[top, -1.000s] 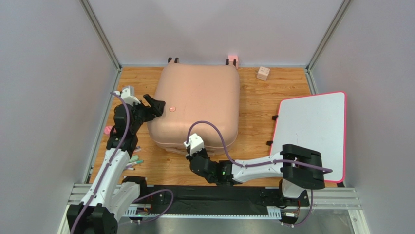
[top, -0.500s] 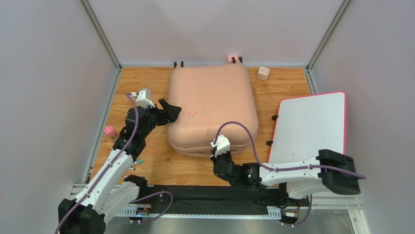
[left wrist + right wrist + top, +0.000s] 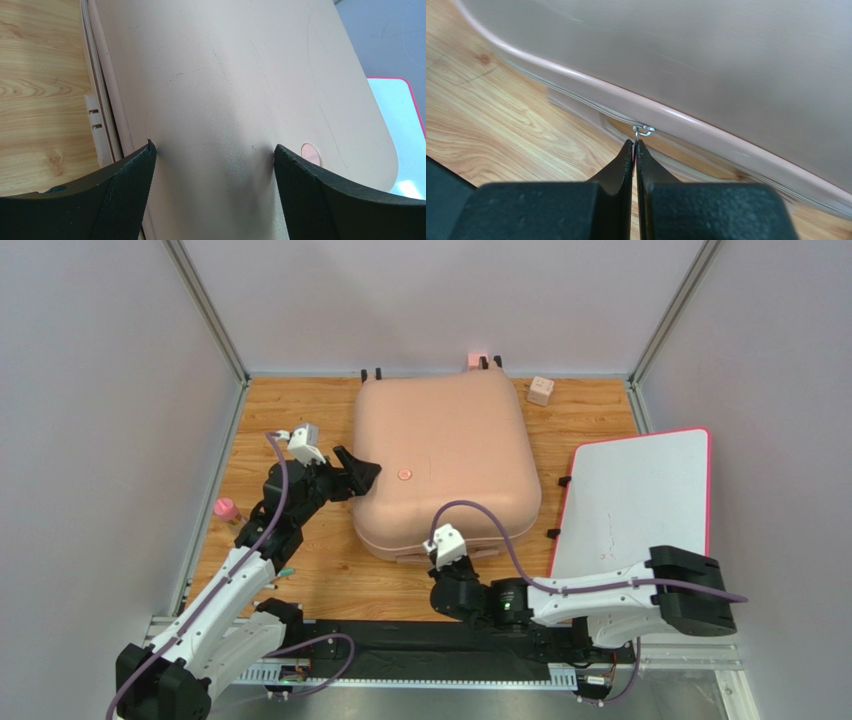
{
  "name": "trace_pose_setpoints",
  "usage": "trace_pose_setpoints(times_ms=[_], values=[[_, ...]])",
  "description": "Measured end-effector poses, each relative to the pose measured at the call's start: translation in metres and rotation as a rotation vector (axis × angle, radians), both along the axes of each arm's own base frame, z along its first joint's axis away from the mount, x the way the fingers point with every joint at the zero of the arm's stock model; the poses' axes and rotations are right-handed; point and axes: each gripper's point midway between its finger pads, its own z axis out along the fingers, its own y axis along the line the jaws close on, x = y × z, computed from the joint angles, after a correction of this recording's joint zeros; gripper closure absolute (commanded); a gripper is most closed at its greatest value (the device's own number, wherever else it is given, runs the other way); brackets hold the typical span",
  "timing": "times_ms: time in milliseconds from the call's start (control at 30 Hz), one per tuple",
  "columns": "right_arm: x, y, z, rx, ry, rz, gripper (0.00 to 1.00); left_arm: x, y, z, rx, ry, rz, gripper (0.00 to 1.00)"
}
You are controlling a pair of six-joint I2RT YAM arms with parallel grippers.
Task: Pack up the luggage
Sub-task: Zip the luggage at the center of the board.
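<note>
While the luggage lies closed at the middle of the bench, its far edge by the back wall, my left pincer is spread wide against the shell's left edge. My right pincer pinches the zipper pull at the near edge. The white board sits near on the right, with bare wood to the left.

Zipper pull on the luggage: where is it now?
Right wrist view: the zipper pull sits on the near-edge seam of the luggage, pinched at the tips of the shut right end effector.
</note>
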Motion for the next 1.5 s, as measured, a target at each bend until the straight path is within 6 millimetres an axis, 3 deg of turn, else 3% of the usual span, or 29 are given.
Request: trace_pose_setpoints(times_ms=[267, 433, 867, 1233, 1500], values=[[-0.010, 0.073, 0.002, -0.027, -0.035, 0.059, 1.00, 0.000, 0.000, 0.000, 0.000, 0.000, 0.000, 0.10], [-0.011, 0.097, 0.003, -0.052, -0.053, 0.092, 1.00, -0.003, 0.001, 0.001, 0.001, -0.001, -0.001, 0.10], [-0.010, 0.120, 0.003, -0.074, -0.078, 0.139, 1.00, -0.010, 0.004, 0.002, 0.026, -0.013, -0.016, 0.10], [-0.014, 0.114, 0.008, 0.023, -0.050, 0.141, 1.00, -0.017, 0.006, 0.007, 0.083, 0.024, -0.041, 0.05], [-0.018, 0.110, 0.015, 0.089, -0.026, 0.143, 1.00, -0.016, 0.036, 0.004, 0.057, 0.071, 0.010, 0.03]])
